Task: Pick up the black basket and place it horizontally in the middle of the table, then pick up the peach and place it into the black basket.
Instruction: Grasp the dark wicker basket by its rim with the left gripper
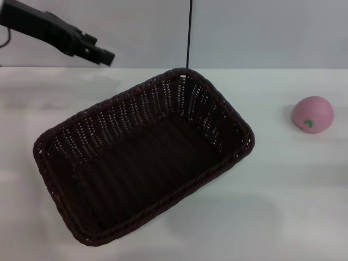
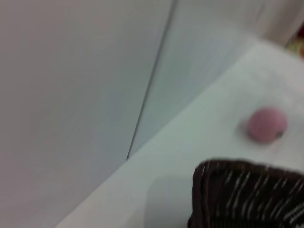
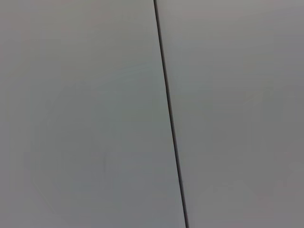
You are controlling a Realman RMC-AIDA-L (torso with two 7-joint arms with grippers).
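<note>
left tool (image 1: 106, 55) hangs high at the far left, apart from everything; i cannot tell its state. black basket (image 1: 144, 155) lies diagonally on the white bench (image 1: 283, 190). peach (image 1: 312, 115) sits well apart on the right.

The basket (image 1: 144, 157) is dark woven wicker with a rough, open weave and braided rim, the table (image 1: 293, 185) smooth matt white, the peach (image 1: 312, 114) smooth matt pink.

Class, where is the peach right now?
In the head view the peach sits on the table at the robot's right, apart from the basket.
</note>
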